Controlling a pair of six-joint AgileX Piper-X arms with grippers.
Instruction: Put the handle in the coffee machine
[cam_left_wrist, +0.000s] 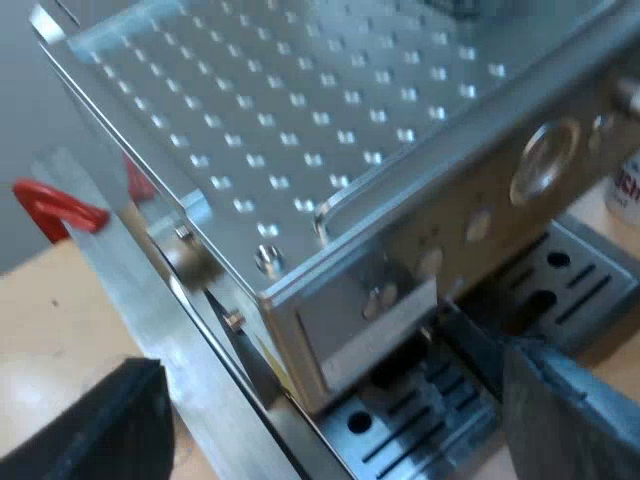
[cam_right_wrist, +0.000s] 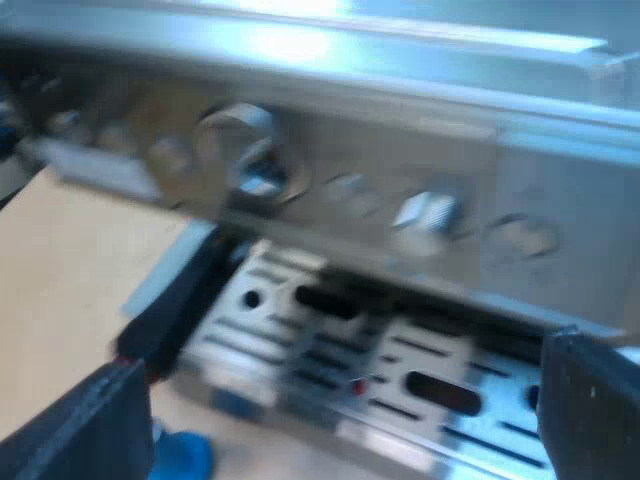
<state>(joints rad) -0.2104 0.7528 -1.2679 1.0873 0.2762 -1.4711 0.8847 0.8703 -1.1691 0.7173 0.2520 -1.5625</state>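
espresso machine (cam_left_wrist: 470, 225), dimpled steel top (cam_left_wrist: 300, 110), slotted metal drip tray (cam_right_wrist: 270, 340)

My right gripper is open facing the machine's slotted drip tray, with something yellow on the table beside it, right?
Not yellow: the right wrist view shows a blue thing on the table beside the drip tray. The right gripper is open, facing the tray.

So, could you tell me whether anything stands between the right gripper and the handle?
Nothing visible does. The open right gripper faces the dark handle at the drip tray's edge; a blue thing sits close by the handle's end, not between them.
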